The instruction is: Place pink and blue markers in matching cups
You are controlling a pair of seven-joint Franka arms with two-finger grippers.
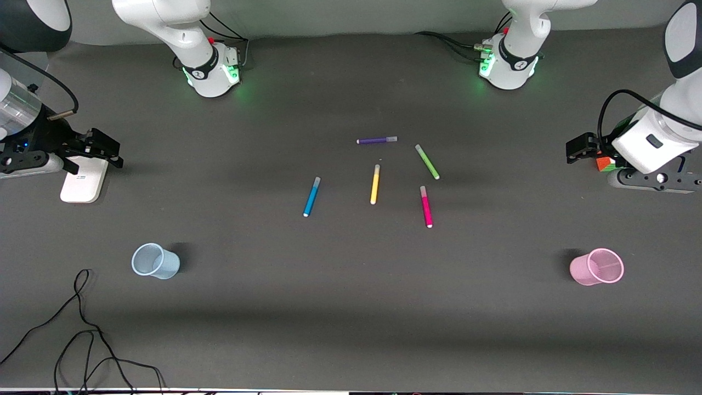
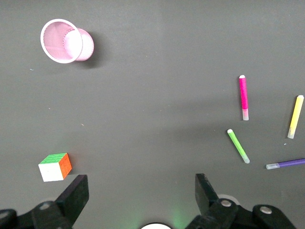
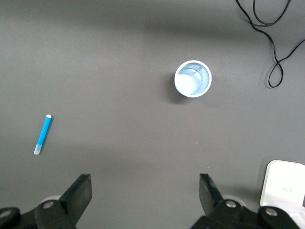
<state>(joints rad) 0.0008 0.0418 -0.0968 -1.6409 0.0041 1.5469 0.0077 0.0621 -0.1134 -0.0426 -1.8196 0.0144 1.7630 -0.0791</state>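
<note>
Nothing picked yet; I use the yellow pen point(image 1: 375, 184) at the middle of the cluster as my reference. The blue marker point(image 1: 311, 196) lies flat beside it toward the right arm's end, and the pink marker point(image 1: 426, 206) lies flat toward the left arm's end, slightly nearer the front camera. The green pen point(image 1: 427, 162) is just farther from the front camera than the pink one, close but apart, and the purple pen point(image 1: 377, 140) is farthest. The blue cup point(image 1: 156, 261) stands well away toward the right arm's end, and the pink cup point(image 1: 596, 267) well away toward the left arm's end; both are upright, empty, and nearer the front camera than the yellow pen. The left gripper point(image 1: 578, 149) hangs wide open with nothing in it, above a small colour cube point(image 2: 55, 166). The right gripper point(image 1: 101, 148) is likewise spread and empty over a white block point(image 1: 83, 179). Risks as I see them: slim round pens can roll away from the fingers or pinch off-centre, so they swing during transfer; a descent on the pink marker could clip the green pen; the light cups could tip if a marker hits the rim.
</note>
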